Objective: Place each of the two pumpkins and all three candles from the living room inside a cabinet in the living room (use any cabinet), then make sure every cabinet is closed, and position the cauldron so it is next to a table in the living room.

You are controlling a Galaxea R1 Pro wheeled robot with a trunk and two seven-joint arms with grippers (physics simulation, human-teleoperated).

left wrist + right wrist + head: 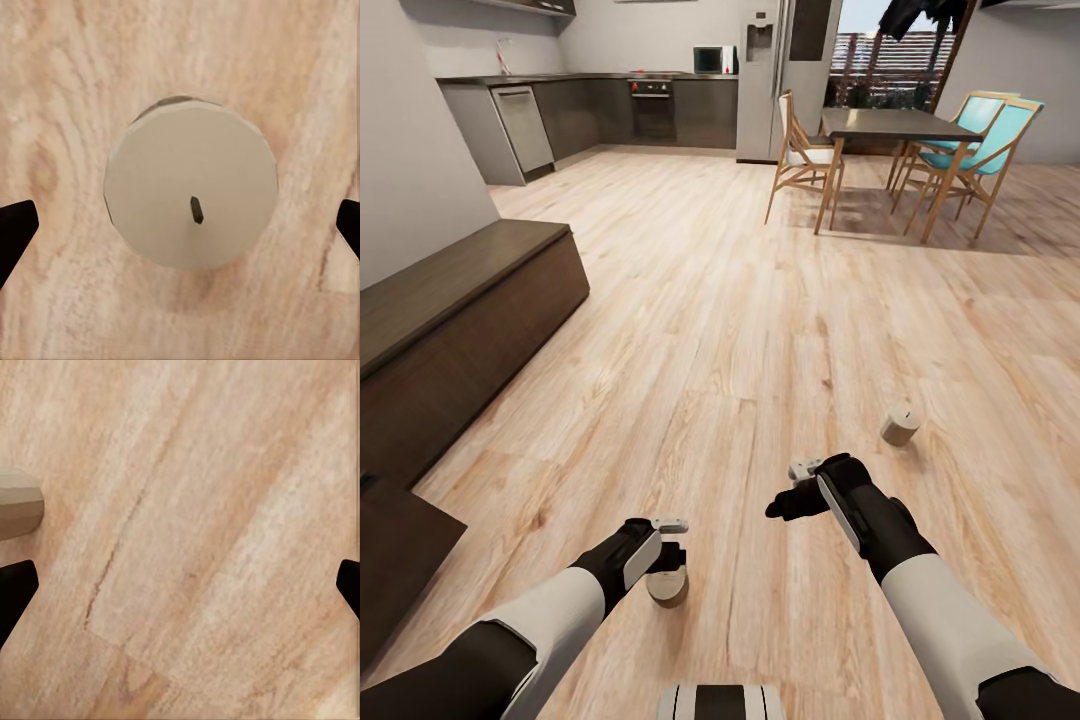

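- One candle (667, 584) stood upright on the wooden floor (760, 320) near the robot, directly under the left gripper (666, 540); in the left wrist view the candle (190, 186) sat centred between the two dark fingertips (15, 229), which stood wide apart and clear of it, so the gripper was spread and holding nothing.
- A second candle (900, 424) stood farther off to the right on the floor, beyond the right gripper (792, 492); the right wrist view caught its edge (19, 502) beside the fingertips (15, 592), which were likewise spread over bare boards and empty.
- As a judgement: the candle looked stiff, light and smooth-sided, a short squat cylinder. It would likely take a firm pinch across its round wall, low enough that the pads meet the side rather than the top rim. The wick (196, 209) looked thin and best left untouched. The waxy surface might slip if squeezed off-centre, and a nudge could tip or roll it.
- The long dark cabinet (460, 330) ran along the left wall, well apart from both candles; its near end lay just left of the left arm, an edge to mind when swinging that way.
- Open floor stretched ahead and to the right; the dining table (895, 125) and chairs (805, 155) stood far off.
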